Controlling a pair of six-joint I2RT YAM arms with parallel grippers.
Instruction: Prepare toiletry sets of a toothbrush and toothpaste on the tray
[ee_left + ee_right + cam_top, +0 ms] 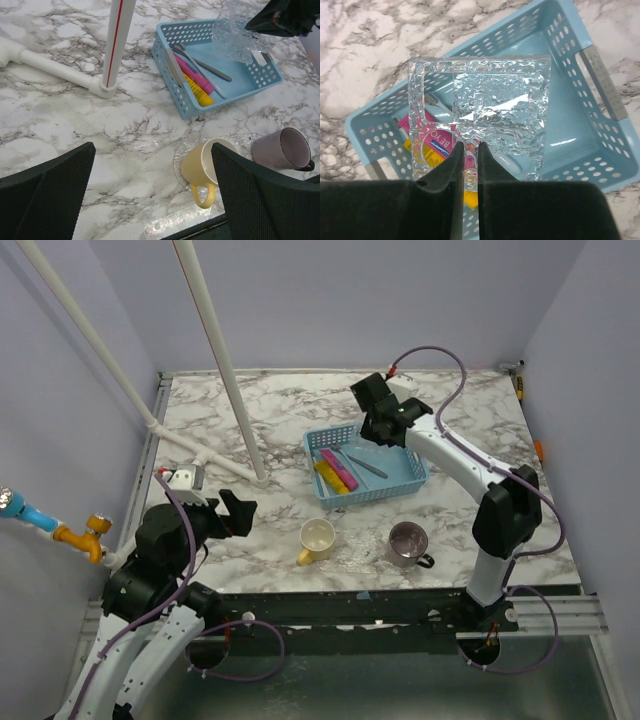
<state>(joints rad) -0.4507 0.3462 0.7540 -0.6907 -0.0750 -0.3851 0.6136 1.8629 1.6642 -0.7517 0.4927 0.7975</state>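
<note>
my right gripper (470, 146) clamped on clear tray (490, 100), above basket (555, 30); tubes (197, 77) and brushes (207, 66) lie below it, left end, roughly along that end wall. left gripper (152, 195) agape, farther off.

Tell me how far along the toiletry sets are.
Nothing is set out yet: pink tube, yellow tube, grey brush and pale blue brush lie in the blue basket. In hand: right tool pinches a clear tray above it. Left: set the tray down, lay out both sets.
</note>
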